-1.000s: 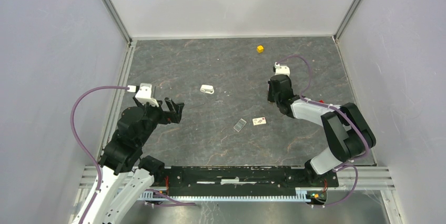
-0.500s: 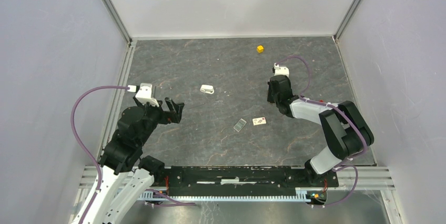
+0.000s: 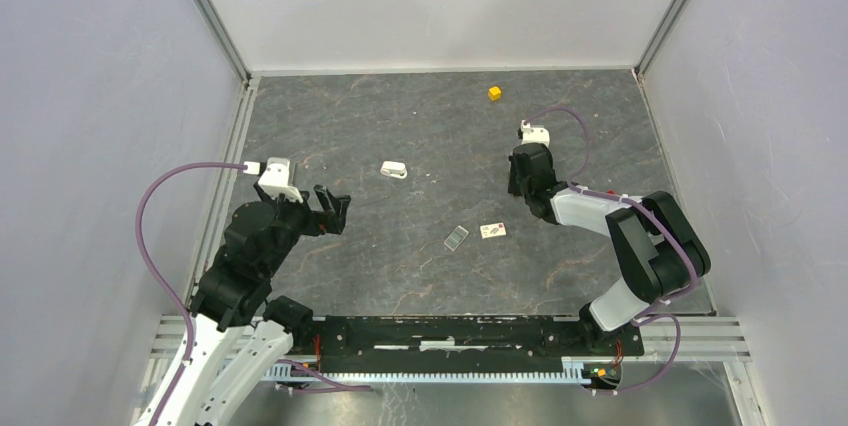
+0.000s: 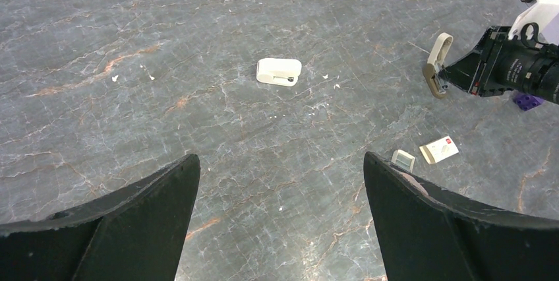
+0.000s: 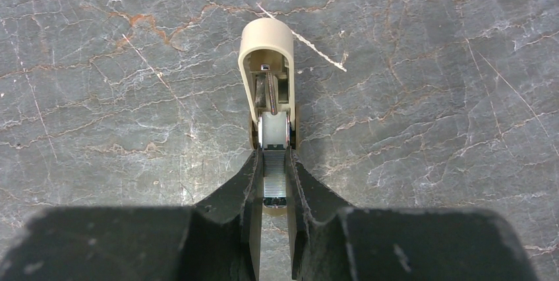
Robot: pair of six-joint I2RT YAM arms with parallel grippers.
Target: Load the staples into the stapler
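My right gripper (image 5: 273, 156) is shut on a strip of staples in the channel of the stapler (image 5: 265, 43), a cream-white mini stapler hinged open, its upper arm pointing away from the fingers. Ribbed silvery metal shows in its channel between the fingers. The stapler also shows in the left wrist view (image 4: 438, 63), standing on the table. The other staples (image 3: 456, 237), a small silvery block with a pale rim, lie on the table mid-front and show in the left wrist view (image 4: 403, 160). My left gripper (image 3: 335, 208) is open and empty, well left of them, jaws wide (image 4: 280, 159).
A pale card with dark marks (image 3: 492, 231) lies just right of the staples. A small white rounded object (image 3: 394, 170) lies mid-table. A yellow cube (image 3: 494, 93) sits at the back. A purple piece (image 4: 527, 101) lies under the right arm.
The right arm has shifted very slightly. The left arm and the things on the table have not moved.
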